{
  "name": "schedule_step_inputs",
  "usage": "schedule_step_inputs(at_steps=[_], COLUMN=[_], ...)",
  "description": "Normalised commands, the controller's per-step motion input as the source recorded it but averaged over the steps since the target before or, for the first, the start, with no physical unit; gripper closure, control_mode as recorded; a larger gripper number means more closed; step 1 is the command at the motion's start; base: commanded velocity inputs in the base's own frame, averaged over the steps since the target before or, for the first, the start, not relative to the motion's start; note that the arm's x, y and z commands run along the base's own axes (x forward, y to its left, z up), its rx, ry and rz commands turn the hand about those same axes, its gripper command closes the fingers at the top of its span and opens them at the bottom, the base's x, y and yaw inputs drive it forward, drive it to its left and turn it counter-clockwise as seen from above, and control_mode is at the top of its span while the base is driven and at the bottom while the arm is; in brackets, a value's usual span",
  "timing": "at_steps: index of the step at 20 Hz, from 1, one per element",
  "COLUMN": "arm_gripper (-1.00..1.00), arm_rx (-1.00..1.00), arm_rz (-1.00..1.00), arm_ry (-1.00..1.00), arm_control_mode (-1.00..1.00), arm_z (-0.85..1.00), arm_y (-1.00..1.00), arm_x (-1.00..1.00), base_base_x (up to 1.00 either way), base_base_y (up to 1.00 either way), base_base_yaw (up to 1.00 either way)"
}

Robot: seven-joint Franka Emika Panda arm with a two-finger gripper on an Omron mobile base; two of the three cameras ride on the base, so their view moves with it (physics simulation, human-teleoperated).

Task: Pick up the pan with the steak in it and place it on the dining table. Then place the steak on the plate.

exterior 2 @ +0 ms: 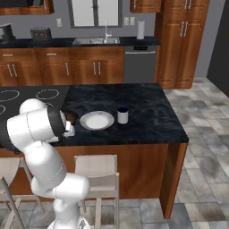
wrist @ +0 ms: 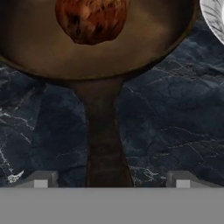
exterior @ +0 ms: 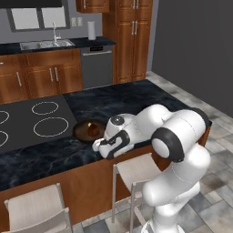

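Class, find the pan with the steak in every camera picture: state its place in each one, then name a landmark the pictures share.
Left base view: the pan sits left of centre on the dining table, beside the cooktop, partly behind the arm.
Right base view: a dark sliver of it shows at centre left, left of the plate.
Hand view: it spans the top, handle running down between the fingertips.
Shared landmark: the dining table's marbled top.
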Motion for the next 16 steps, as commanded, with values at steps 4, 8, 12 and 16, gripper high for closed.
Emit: schedule_step_inputs(at_steps=[4,8,12,16], arm_gripper=[-1.0,-1.0,-1.0,-1.0], arm_rx=[0.0,0.0,0.0,0.0], arm_rz=[-0.16,-0.17,-0.15,-0.13], arm_ry=[0.04,0.1,0.1,0.08], arm_control_mode=[-1.0,-1.0,-1.0,-1.0], arm_z=[0.42,0.47,0.52,0.49], arm_y=[0.15,0.11,0.06,0.07], arm_x=[0.22,0.08,0.0,0.13], base_base_x=[0.0,0.0,0.0,0.0], base_base_y=[0.0,0.0,0.0,0.0], base_base_yaw=[0.0,0.0,0.0,0.0])
